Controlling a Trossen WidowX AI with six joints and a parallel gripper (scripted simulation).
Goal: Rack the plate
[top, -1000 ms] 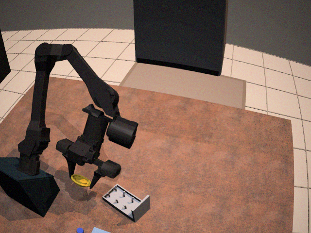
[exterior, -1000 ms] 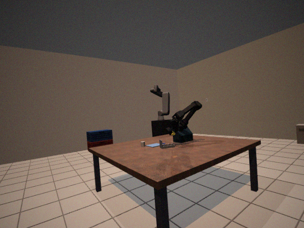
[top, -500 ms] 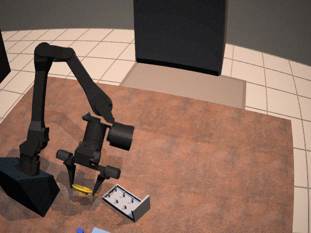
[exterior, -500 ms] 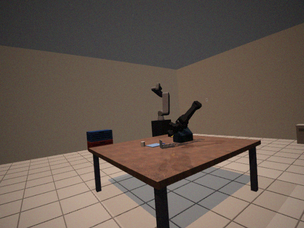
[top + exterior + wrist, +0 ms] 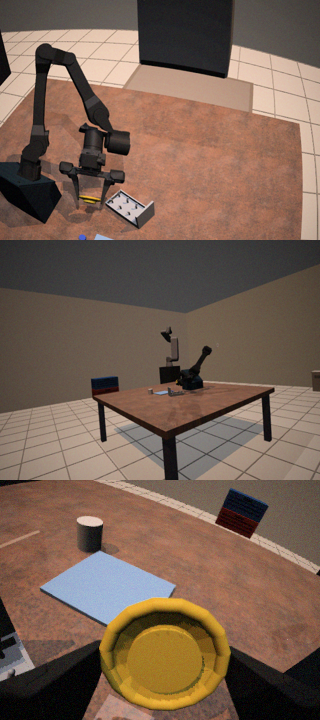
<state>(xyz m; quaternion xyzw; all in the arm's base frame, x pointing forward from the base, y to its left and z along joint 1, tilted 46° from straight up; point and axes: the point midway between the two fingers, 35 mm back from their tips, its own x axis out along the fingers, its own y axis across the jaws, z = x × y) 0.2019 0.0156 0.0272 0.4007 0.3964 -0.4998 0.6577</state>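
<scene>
Slippage is being risked: plate [image 5: 164, 654] is being gripped only at opposite rim edges by end effector [image 5: 89, 199] beside dish rack [image 5: 130, 208].

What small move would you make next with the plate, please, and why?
Probably carry it sideways over the rack. The gripper is shut on the yellow plate, already turned on edge, but beside the rack, not above its slots.

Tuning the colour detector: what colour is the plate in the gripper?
Yellow all over; the plate shows best in the wrist view.
</scene>
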